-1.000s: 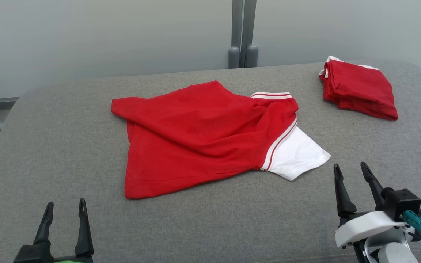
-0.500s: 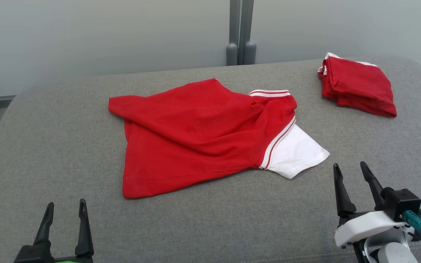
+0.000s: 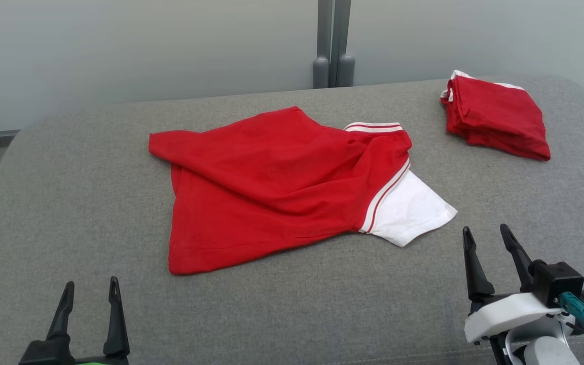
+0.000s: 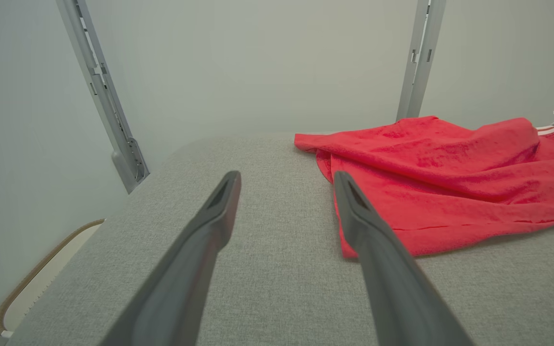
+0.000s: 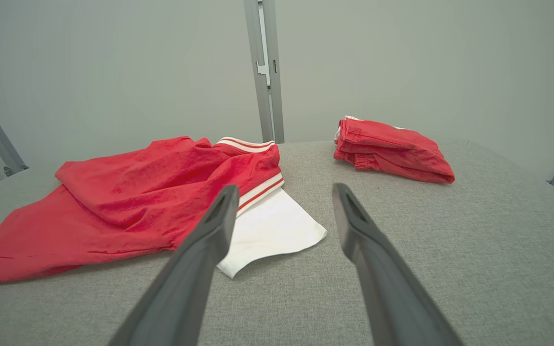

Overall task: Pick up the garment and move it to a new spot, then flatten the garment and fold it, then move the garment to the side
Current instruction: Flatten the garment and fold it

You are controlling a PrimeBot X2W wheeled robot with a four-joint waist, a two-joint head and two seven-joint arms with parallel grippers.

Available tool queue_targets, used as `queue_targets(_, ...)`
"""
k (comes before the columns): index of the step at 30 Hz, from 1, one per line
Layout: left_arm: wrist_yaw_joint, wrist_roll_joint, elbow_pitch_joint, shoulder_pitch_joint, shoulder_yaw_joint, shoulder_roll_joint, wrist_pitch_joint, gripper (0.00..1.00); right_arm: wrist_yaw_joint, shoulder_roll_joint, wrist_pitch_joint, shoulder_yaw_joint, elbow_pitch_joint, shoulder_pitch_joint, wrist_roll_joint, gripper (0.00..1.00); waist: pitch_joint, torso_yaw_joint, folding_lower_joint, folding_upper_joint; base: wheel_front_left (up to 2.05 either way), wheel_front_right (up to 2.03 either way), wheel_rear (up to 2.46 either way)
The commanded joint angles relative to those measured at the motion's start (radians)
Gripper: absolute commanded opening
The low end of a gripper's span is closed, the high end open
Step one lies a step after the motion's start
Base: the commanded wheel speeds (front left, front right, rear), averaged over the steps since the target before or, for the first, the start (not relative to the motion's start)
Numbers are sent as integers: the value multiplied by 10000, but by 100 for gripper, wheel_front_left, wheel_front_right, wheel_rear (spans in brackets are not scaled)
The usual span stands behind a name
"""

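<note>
A red garment (image 3: 277, 187) with a white sleeve and white-striped trim lies rumpled and partly doubled over in the middle of the grey padded table (image 3: 69, 203). It also appears as the garment (image 4: 450, 182) in the left wrist view and the garment (image 5: 128, 202) in the right wrist view. My left gripper (image 3: 90, 286) stands open at the lower left, short of the garment's near corner. At the lower right my right gripper (image 3: 486, 233) is open too, just right of the white sleeve. Both are empty.
A second red garment (image 3: 497, 121), folded, sits at the table's far right corner and shows as a folded garment (image 5: 392, 151) in the right wrist view. A grey post (image 3: 333, 43) stands behind the table. The table's left edge drops off near a curved rim (image 4: 41, 274).
My body has moved slightly, so the table and garments have shifted a little up and left in the picture. The garments have kept their places on the table, and both grippers theirs in the picture.
</note>
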Motion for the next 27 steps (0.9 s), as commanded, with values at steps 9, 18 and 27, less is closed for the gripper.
queue_targets(9,-155,-219,98,-426,-294,22,-38,100,-5,-3,129,-238,153,35,-52,100,161,76,0,-1,0,0,0)
queue_targets(18,-490,-340,685,-1509,-962,301,203,100,-5,-2,302,-225,444,-568,-95,100,838,167,0,-1,0,0,0)
queue_targets(27,-724,-1233,2721,-3176,-1694,559,149,100,-5,-383,592,79,1934,-2155,-10,100,1582,-19,0,-1,0,0,0)
